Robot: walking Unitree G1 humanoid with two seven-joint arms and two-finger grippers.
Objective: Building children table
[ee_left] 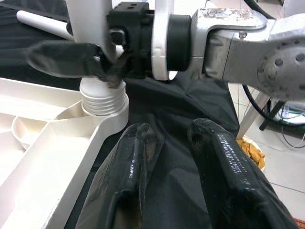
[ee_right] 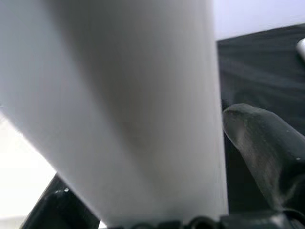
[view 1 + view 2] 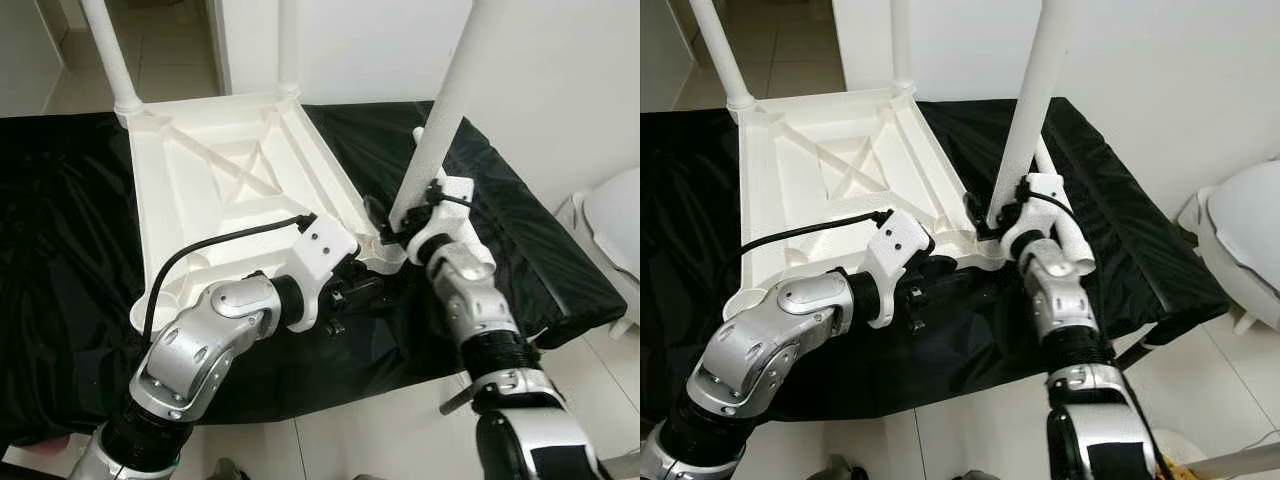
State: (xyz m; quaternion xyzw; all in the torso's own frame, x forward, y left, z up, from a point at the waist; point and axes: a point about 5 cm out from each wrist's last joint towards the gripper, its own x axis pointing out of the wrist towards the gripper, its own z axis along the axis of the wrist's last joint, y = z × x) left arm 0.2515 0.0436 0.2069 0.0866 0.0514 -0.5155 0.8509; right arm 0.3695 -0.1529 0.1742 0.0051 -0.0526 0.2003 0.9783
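Silver left arm bent inward, its black two-fingered gripper (image 1: 176, 157) slightly parted; right gripper (image 3: 400, 222) open around a leg, forearm raised.

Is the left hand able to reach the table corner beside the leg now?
Probably yes: the left hand sits close by the table corner, nothing between; the right hand is open around the leg above it.

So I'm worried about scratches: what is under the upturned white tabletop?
The tabletop lies upside down on a black cloth that spreads out past its edges on every side but the far one. Whatever the cloth covers is hidden. The right hand is open around a leg at its near corner socket.
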